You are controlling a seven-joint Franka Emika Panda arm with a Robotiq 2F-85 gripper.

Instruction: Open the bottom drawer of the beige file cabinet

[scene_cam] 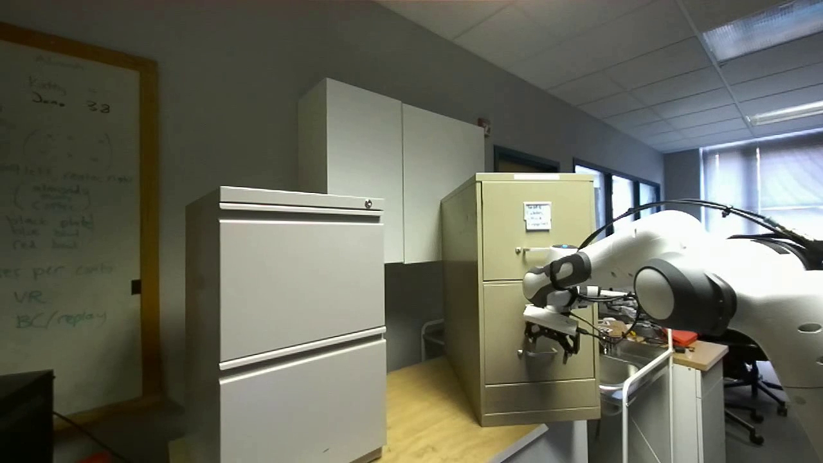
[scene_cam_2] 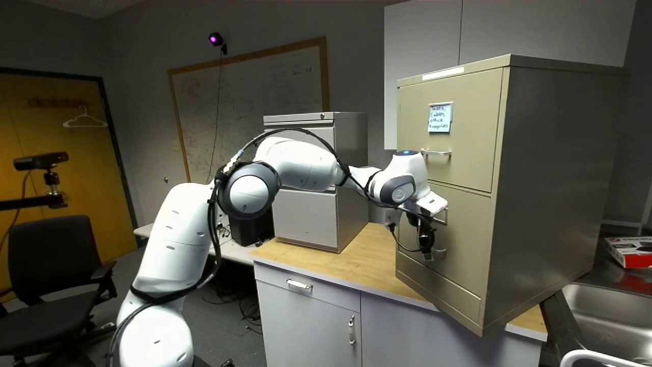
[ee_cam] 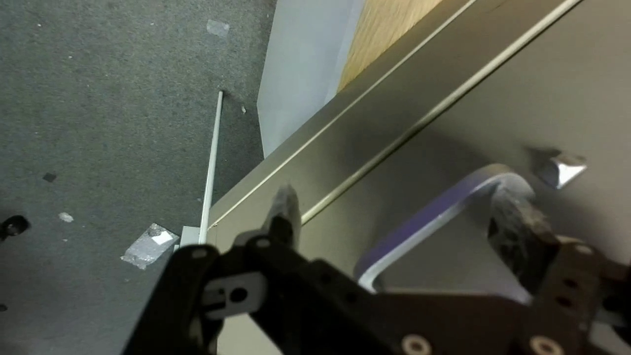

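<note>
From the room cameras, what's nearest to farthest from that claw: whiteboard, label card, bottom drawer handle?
1. Bottom drawer handle: right by the gripper.
2. Label card: above, on the upper drawer.
3. Whiteboard: wall-mounted, picture left in both exterior views.

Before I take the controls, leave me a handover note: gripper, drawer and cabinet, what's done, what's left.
Gripper: open, at the handle of the bottom drawer; one finger overlaps the handle's end in the wrist view, contact unclear.
Things: beige file cabinet on the wood-topped counter; bottom drawer closed, below the upper drawer.
Done: gripper positioned at the handle; drawer not yet open.
Left: secure a hold, probably by closing on the handle, then pull the drawer out.
</note>
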